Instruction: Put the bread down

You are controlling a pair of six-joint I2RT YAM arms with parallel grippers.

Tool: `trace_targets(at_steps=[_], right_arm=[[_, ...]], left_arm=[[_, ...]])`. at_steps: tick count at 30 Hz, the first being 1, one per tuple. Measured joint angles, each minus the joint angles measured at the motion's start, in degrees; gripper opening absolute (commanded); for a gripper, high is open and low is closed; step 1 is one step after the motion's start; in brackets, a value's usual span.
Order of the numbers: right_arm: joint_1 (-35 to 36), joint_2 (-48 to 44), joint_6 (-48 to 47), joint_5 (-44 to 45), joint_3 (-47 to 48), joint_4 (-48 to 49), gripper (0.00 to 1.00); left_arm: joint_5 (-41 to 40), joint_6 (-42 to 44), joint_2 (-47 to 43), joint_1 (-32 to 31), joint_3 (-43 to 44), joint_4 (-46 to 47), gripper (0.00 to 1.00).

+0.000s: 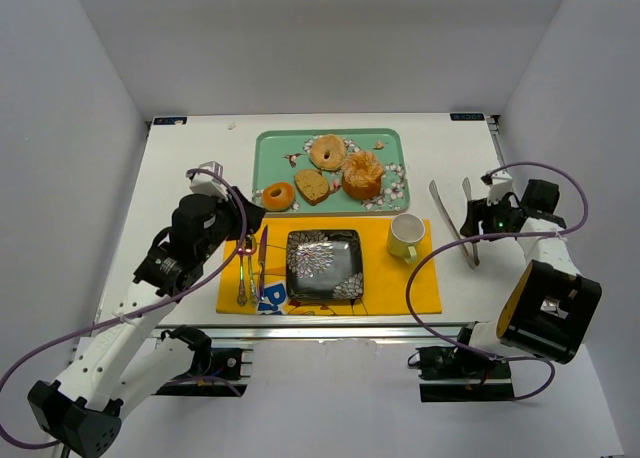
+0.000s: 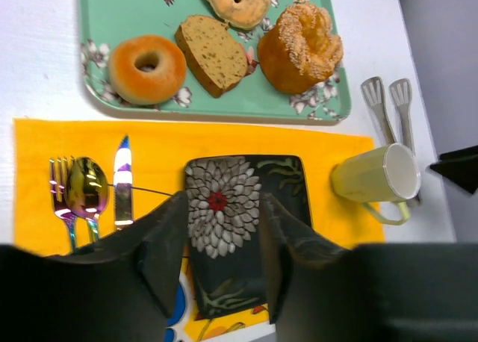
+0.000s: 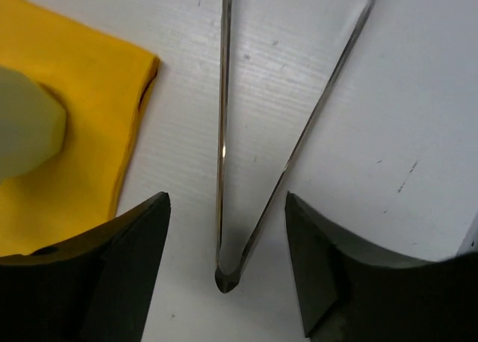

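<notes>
While bread sits in tray, left claw, right claw released, empty.

White table btwn plain white walls at L, R & back; even, bright light.

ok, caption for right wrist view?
Right gripper open, straddling the tongs at their joined end, beside the yellow placemat.

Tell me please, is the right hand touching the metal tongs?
Apart. The right wrist view shows the tongs lying between the fingers of the open right hand, with bare white table visible on each side.
</notes>
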Motion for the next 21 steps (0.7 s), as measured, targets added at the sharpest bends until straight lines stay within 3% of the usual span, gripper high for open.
trace_targets(at_steps=[1,2,4,12,21], right_arm=[[0.0,0.0,-0.2,0.1,-1.2,0.2,0.83],[0.0,0.0,-0.8,0.2,-2.3,0.3,0.89],[0.3,0.1,-1.5,0.9,-3.7,0.9,0.89],[2.4,1.9,-3.1,5.5,-6.8,6.1,0.89],[7.6,10.4,1.0,12.3,-7.3,14.4,0.89]], left_arm=[[0.2,0.0,-0.2,0.0,-0.3,0.0,0.74],[0.3,-0.2,-0.5,0.0,-0.5,0.0,0.80],[0.7,-0.4,-0.6,0.0,-0.7,0.0,0.85],[0.7,-0.7,-0.4,0.0,-0.7,-0.1,0.87],[0.8,-0.7,0.6,0.0,-0.5,-1.5,0.88]])
